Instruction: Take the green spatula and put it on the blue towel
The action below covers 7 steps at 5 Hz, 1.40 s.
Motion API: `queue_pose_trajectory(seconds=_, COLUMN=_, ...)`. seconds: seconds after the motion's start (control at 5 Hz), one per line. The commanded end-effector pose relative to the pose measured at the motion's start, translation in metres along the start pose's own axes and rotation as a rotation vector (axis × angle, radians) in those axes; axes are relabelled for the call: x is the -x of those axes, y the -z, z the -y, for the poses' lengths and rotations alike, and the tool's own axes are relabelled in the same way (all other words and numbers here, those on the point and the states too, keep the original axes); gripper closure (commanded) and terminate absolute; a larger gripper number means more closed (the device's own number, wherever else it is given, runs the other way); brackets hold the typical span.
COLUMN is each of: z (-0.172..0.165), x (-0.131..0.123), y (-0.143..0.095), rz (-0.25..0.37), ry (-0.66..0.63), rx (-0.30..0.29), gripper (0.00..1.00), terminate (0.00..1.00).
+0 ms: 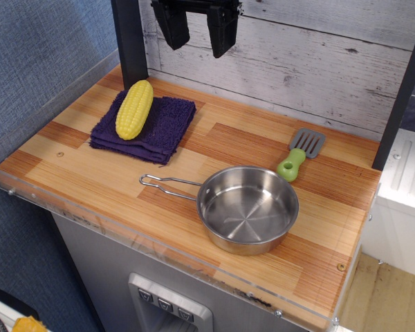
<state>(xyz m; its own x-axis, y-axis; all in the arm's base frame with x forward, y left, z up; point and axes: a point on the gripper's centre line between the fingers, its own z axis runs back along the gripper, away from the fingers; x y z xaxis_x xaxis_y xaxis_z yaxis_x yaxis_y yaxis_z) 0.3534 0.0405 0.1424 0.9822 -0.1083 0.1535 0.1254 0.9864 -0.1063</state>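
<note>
The green spatula [299, 154] lies flat on the wooden table at the right, behind the pan, its lime handle toward the pan and its grey slotted blade pointing to the back wall. The blue towel [167, 124] lies folded at the back left, with a yellow toy corn cob [135, 108] resting on its left part. My gripper [198, 31] hangs high at the top of the view, above the table's back edge, between the towel and the spatula. Its two black fingers stand apart and hold nothing.
A steel pan [247, 207] with a wire handle [167, 184] pointing left sits in the front middle, just in front of the spatula. A clear plastic rim [48, 90] runs along the left and front edges. A dark post [130, 41] stands behind the towel.
</note>
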Motion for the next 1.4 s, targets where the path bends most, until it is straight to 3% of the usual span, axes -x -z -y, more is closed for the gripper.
queue_pose_trajectory(seconds=0.0, z=0.000, x=0.000, y=0.000, rz=0.000, ry=0.000, rx=0.000, gripper=0.00, terminate=0.00)
queue_pose_trajectory(seconds=0.2, z=0.017, x=-0.007, y=0.008, rz=0.042, ry=0.036, rx=0.026, gripper=0.00, terminate=0.00)
queue_pose_trajectory(seconds=0.4, z=0.041, x=-0.014, y=0.022, rz=0.025, ry=0.075, rx=0.041, gripper=0.00, terminate=0.00)
queue_pose_trajectory(seconds=0.8, z=0.088, x=-0.026, y=0.054, rz=0.055, ry=0.049, rx=-0.020, gripper=0.00, terminate=0.00)
queue_pose_trajectory(seconds=1.2, z=0.101, x=-0.026, y=0.086, rz=0.010, ry=-0.088, rx=-0.064, gripper=0.00, terminate=0.00)
